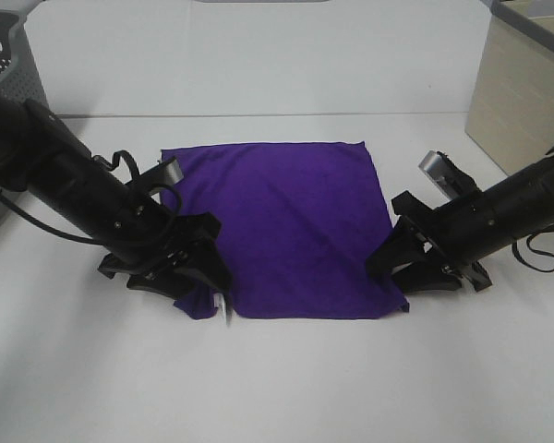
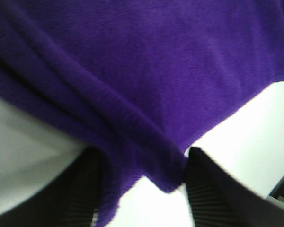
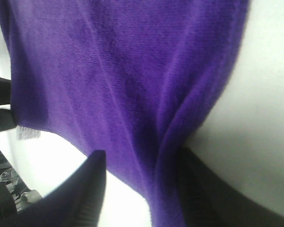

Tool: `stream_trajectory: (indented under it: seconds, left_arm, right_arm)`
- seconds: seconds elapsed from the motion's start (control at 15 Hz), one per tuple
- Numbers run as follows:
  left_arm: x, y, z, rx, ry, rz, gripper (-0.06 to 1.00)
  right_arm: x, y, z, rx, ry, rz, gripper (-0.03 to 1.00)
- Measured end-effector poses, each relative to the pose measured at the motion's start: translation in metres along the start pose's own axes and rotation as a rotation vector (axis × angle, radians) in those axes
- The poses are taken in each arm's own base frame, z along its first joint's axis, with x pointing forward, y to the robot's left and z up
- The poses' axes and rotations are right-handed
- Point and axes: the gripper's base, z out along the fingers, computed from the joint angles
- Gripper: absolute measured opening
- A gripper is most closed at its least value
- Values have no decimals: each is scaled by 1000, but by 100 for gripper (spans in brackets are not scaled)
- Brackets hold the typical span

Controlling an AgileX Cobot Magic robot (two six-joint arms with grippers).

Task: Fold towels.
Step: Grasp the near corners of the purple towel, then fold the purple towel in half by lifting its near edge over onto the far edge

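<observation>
The deep purple towel lies spread on the white table, with a small white care tag at its near left corner. My left gripper is at that near left corner. In the left wrist view its jaws are closing on a bunched ridge of the towel. My right gripper is at the near right corner. In the right wrist view its jaws are closing on a fold of the towel. The tag shows there too.
A grey perforated basket stands at the far left edge. A beige box stands at the far right. Both arms lie low over the table on either side of the towel.
</observation>
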Motion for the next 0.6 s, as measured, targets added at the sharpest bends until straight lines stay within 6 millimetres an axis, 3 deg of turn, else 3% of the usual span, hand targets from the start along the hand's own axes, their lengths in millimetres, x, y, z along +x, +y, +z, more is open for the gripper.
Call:
stream_trajectory:
  seconds: [0.07,0.13,0.2,0.27,0.6]
  left_arm:
    - [0,3,2,-17,-1,5,20]
    - [1,5,5,-23,4,15,6]
    - [1,5,5,-24,2,19,2]
    - [1,5,5,-24,2,21,1]
    - [1,5,5,-26,5,30,1]
  right_arm:
    - [0,-1,0,14,-1,-8,35]
    - [0,-3,1,26,-3,-11,22]
    - [0,-5,2,39,-2,-14,9]
    - [0,-6,2,44,1,-18,2]
    - [0,-5,1,44,-3,-20,1]
